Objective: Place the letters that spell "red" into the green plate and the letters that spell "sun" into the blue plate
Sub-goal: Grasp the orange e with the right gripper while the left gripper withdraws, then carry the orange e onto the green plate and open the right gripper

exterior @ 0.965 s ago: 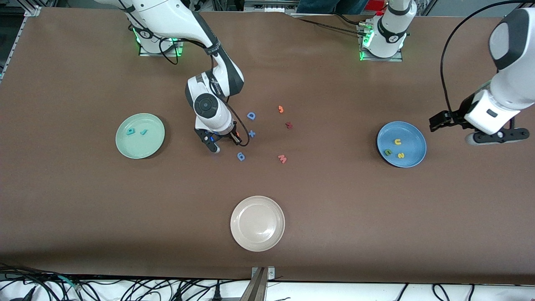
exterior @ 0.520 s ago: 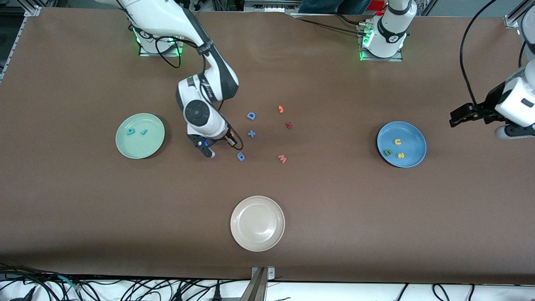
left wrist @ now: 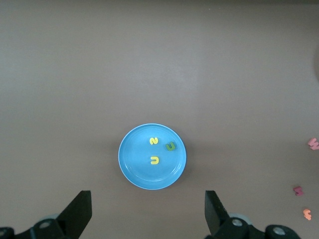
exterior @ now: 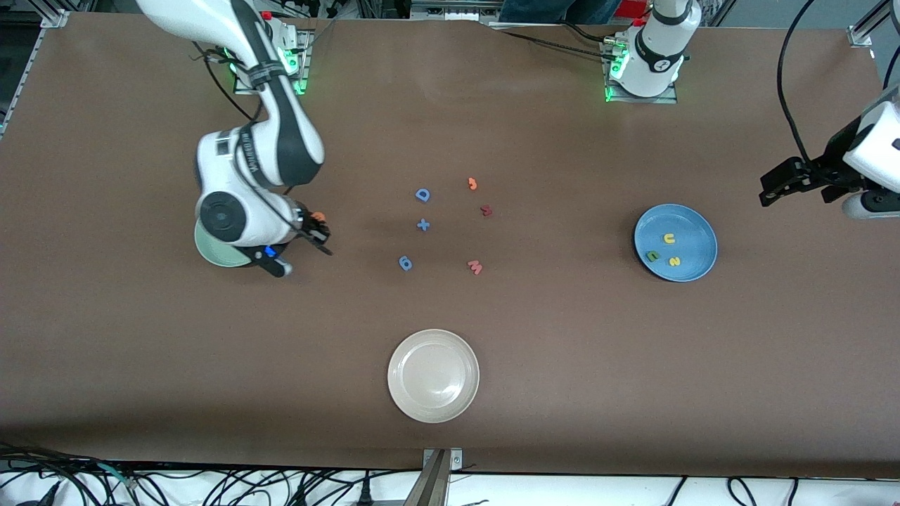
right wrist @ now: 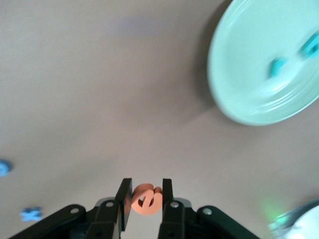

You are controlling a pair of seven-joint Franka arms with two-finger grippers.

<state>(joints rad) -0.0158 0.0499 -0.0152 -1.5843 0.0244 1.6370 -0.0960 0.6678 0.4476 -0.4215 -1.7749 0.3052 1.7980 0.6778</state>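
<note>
My right gripper is shut on the orange "e", held upright between the fingers. It hangs over bare table just beside the green plate, which holds two teal letters. From the front the right arm's wrist hides most of the green plate. The blue plate holds a yellow "u", a green "n" and a yellow "s". My left gripper waits open and empty, high up beside the blue plate toward the left arm's end of the table.
Loose pieces lie mid-table: a blue "D", a blue plus, a blue "6" shape, a salmon "w", a dark red letter and an orange piece. A cream plate sits nearer the front camera.
The right arm has carried the orange "e" away from the loose letters toward the green plate. The left arm rose higher above the table, gripper still open.
</note>
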